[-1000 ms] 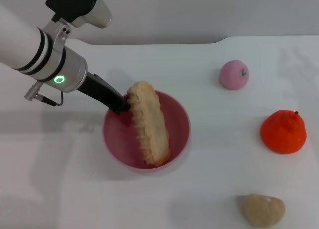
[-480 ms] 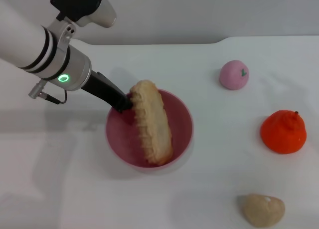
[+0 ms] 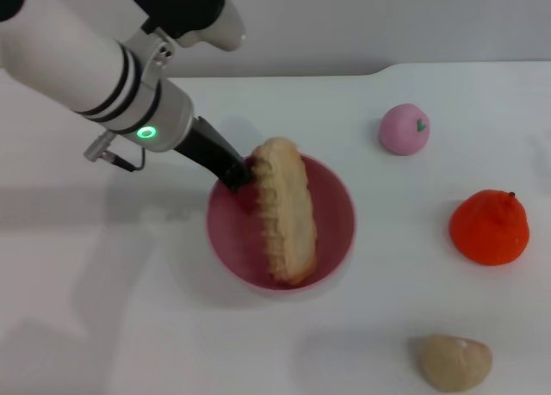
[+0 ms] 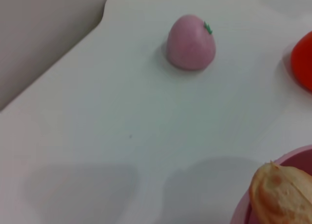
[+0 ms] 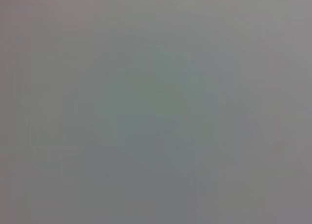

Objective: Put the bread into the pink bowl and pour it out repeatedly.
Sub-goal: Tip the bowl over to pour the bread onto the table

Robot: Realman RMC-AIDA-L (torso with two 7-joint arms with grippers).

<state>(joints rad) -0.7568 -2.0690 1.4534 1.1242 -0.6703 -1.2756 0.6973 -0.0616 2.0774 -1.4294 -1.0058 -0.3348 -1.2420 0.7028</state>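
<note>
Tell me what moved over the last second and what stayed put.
The left gripper, at the rim of the glossy pink plastic bowl, has carried the bowl toward the robot's right. The ridged tan toy bread rode along inside it, lying the same way. The small pink ball, the orange round fruit and the beige lump have not moved.

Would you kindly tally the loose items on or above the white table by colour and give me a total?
Pink: 2, the glossy pink plastic bowl and the small pink ball with a green mark.
Orange: 1, the round orange fruit.
Tan or beige: 2, the elongated ridged tan loaf propped in the bowl and the small rounded beige lump.
Total: 5.
</note>
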